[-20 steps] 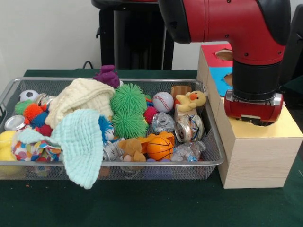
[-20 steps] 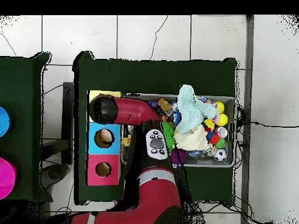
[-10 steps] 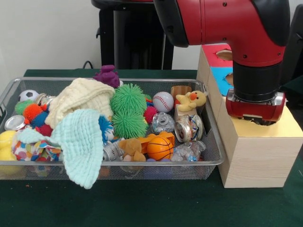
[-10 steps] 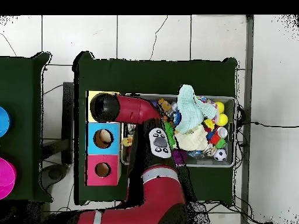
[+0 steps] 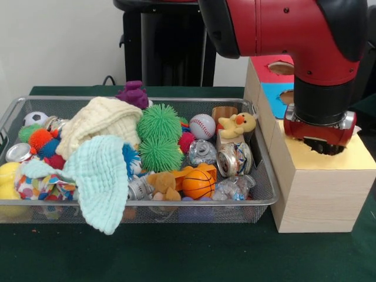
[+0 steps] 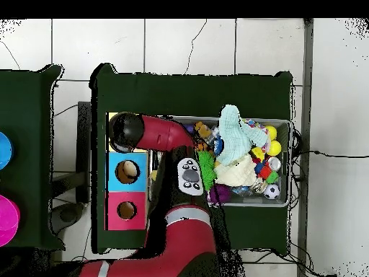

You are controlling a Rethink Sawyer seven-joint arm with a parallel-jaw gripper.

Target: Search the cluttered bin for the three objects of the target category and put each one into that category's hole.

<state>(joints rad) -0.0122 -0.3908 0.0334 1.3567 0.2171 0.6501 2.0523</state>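
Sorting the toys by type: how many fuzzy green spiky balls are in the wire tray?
2: one green spiky ball mid-tray, the other just in front of it. More may hide under the cloths.

Mint waffle cloth [image 5: 100, 179] draped over the near rim; cream waffle cloth [image 5: 100, 120] behind it. Two green spiky balls [image 5: 159, 138] at centre, baseball [image 5: 202, 126], basketball [image 5: 198, 183], plush duck [image 5: 237, 125], crushed cans [image 5: 234, 158], purple toy [image 5: 134, 93].

arm [image 5: 282, 29]: red and black, reaching in from above, elbow bent, last link hanging straight down | wrist [image 5: 320, 126]: red collar with silver ring, level | gripper [image 5: 322, 147]: fingers down in the yellow box's hole, tips hidden, too little seen to judge its state | overhead: forearm [image 6: 155, 135] stretched up the picture, last red link bent left to the yellow box
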